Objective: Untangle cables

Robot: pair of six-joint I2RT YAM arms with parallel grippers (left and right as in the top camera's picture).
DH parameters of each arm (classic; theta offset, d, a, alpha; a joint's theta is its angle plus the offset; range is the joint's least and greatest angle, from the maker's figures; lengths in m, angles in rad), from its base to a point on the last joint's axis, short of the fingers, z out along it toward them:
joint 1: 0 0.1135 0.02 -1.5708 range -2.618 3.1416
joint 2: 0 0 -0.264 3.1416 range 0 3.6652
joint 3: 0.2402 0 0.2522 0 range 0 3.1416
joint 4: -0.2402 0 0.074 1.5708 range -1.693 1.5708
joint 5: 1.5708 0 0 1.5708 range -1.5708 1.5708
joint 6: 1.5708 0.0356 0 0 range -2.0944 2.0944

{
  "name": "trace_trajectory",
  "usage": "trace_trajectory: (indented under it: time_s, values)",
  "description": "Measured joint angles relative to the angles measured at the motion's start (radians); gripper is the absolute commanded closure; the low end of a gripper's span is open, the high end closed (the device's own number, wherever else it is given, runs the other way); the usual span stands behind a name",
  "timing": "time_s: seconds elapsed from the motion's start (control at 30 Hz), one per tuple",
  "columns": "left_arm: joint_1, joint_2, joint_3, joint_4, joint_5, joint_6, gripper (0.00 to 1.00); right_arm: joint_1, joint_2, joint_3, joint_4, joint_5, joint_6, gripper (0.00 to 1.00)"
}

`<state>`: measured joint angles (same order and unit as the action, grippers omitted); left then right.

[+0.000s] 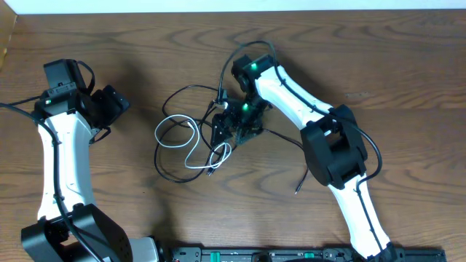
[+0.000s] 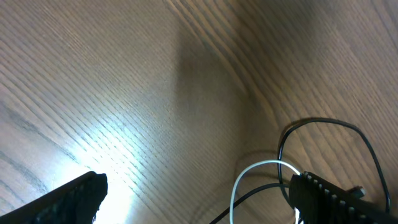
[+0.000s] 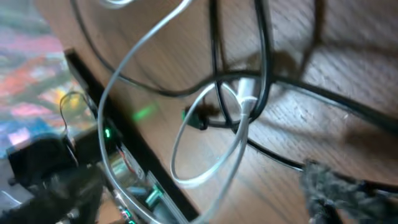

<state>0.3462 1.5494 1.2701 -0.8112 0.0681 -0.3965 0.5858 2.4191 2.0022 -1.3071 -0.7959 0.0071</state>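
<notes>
The cables lie tangled at the table's middle. A white cable loops through thin black cables, and one black end trails off to the right. My right gripper hovers over the tangle's right side, open. In the right wrist view the white cable and the black cable cross between its blurred fingers, loose and ungripped. My left gripper stands open left of the tangle, apart from it. In its wrist view a white loop and a black loop show at the right fingertip.
The arms' mounting rail with green lights runs along the table's front edge, and it appears again as the rail in the right wrist view. Thick black arm wires hang off the right arm. Bare wood surrounds the tangle.
</notes>
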Motion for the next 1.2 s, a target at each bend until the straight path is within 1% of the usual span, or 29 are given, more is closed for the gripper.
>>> trace_trajectory:
  time_s: [0.07, 0.1, 0.2, 0.27, 0.37, 0.4, 0.43, 0.47, 0.63, 0.8, 0.97, 1.07, 1.2]
  values:
    - [0.0, 0.0, 0.0, 0.0, 0.0, 0.0, 0.02, 0.007, 0.0, -0.022, 0.025, 0.0, 0.051, 0.37]
    - [0.0, 0.0, 0.0, 0.0, 0.0, 0.0, 0.02, 0.014, 0.0, -0.035, 0.045, -0.001, 0.08, 0.39]
    - [0.0, 0.0, 0.0, 0.0, 0.0, 0.0, 0.02, 0.028, 0.0, -0.059, 0.079, 0.0, 0.172, 0.55]
    - [0.0, 0.0, 0.0, 0.0, 0.0, 0.0, 0.02, 0.04, 0.0, -0.066, 0.091, 0.0, 0.228, 0.59]
    - [0.0, 0.0, 0.0, 0.0, 0.0, 0.0, 0.02, 0.047, 0.0, -0.066, 0.096, 0.0, 0.292, 0.7]
    - [0.0, 0.0, 0.0, 0.0, 0.0, 0.0, 0.02, 0.048, 0.0, -0.066, 0.097, -0.001, 0.31, 0.75]
    - [0.0, 0.0, 0.0, 0.0, 0.0, 0.0, 0.02, 0.048, 0.0, -0.066, 0.097, -0.001, 0.322, 0.9]
    - [0.0, 0.0, 0.0, 0.0, 0.0, 0.0, 0.02, 0.048, 0.0, -0.066, 0.097, 0.0, 0.335, 0.99]
    - [0.0, 0.0, 0.0, 0.0, 0.0, 0.0, 0.02, 0.047, 0.0, -0.066, 0.101, -0.003, 0.368, 0.99]
    - [0.0, 0.0, 0.0, 0.0, 0.0, 0.0, 0.02, 0.047, 0.0, -0.066, 0.101, -0.006, 0.344, 0.99]
    - [0.0, 0.0, 0.0, 0.0, 0.0, 0.0, 0.02, 0.047, -0.009, -0.066, 0.161, -0.046, 0.333, 0.99]
    - [0.0, 0.0, 0.0, 0.0, 0.0, 0.0, 0.02, 0.047, -0.048, -0.065, 0.206, -0.059, 0.327, 0.99]
    - [0.0, 0.0, 0.0, 0.0, 0.0, 0.0, 0.02, 0.047, -0.158, -0.058, 0.306, -0.043, 0.323, 0.99]
